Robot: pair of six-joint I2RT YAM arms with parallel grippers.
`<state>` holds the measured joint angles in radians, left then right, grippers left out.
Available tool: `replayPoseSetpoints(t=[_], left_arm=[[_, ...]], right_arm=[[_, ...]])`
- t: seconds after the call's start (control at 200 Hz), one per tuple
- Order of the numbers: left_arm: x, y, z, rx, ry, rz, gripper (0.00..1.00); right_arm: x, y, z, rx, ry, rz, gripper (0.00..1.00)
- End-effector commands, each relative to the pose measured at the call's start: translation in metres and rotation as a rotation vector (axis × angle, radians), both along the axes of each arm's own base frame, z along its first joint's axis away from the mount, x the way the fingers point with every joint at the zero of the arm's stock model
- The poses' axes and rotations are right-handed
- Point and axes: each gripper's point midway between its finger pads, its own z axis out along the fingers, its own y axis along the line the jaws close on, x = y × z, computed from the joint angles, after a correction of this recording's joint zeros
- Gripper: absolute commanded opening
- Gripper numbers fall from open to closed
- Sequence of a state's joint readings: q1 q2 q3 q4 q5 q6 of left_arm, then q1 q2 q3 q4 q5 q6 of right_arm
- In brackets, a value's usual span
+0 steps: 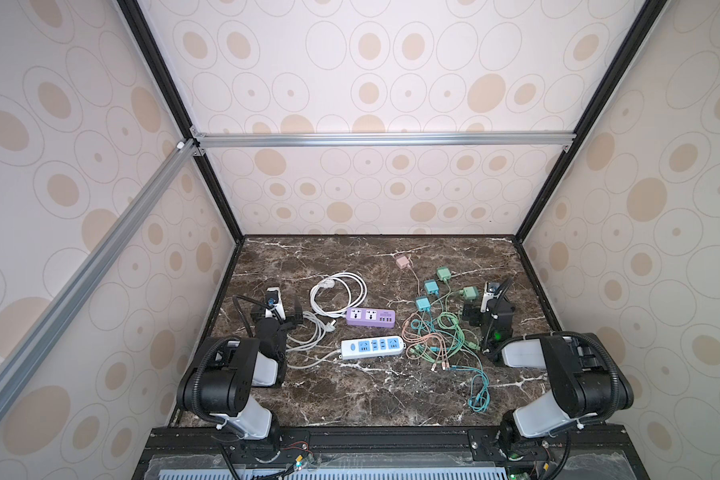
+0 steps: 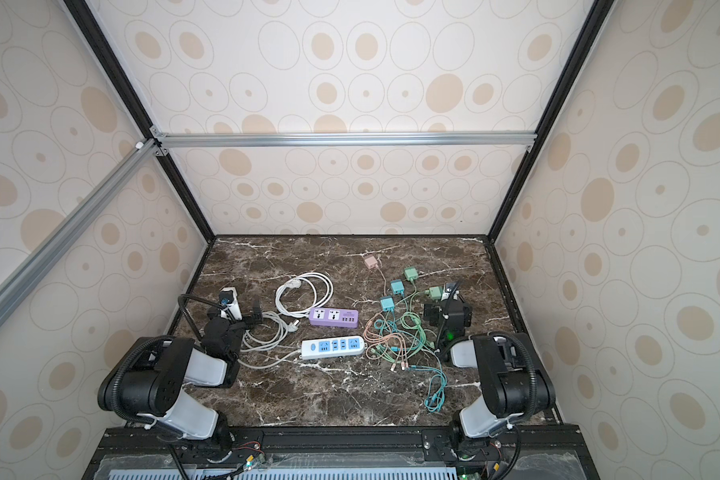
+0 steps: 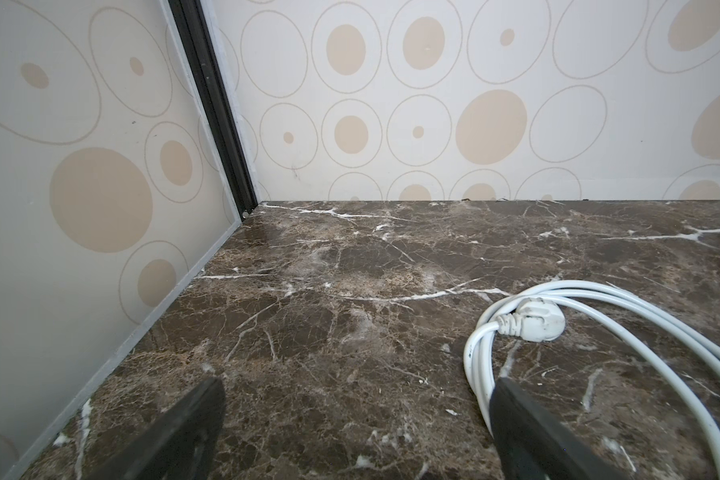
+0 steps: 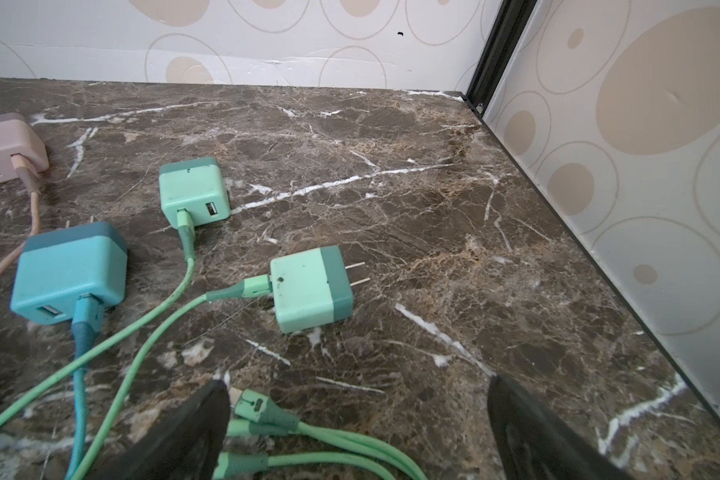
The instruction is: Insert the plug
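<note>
The green plug (image 4: 308,291) lies on the tabletop (image 4: 433,199) just ahead of the wide-open, empty right end effector (image 4: 357,384); its prongs show only in the right wrist view. The purple power strip (image 1: 370,318) appears in both top views only. The left end effector (image 3: 358,384) gapes empty too.

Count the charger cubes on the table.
5: pink cube farthest back; rear green cube and rear teal cube nearer; right green cube farthest right; front teal cube nearest, by the cables. None seems hidden.

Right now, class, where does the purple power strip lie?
In both top views the purple power strip lies mid-table, just behind the white-and-blue strip, right of the coiled white cable.
</note>
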<state>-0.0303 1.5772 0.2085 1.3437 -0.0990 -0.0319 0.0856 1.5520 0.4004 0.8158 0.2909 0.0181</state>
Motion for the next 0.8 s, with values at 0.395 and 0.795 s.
replayPoseSetpoints(t=[0.395,0.795], left_arm=[[0.003,0.003,0.046,-0.052,0.007,0.086,0.99],[-0.009,-0.051,0.067,-0.172,0.099,-0.064,0.99]], right_arm=[[-0.012,0.013,0.047,0.033,0.111,0.049,0.96],[-0.029,0.097,0.042,0.126,0.365,0.350,0.86]])
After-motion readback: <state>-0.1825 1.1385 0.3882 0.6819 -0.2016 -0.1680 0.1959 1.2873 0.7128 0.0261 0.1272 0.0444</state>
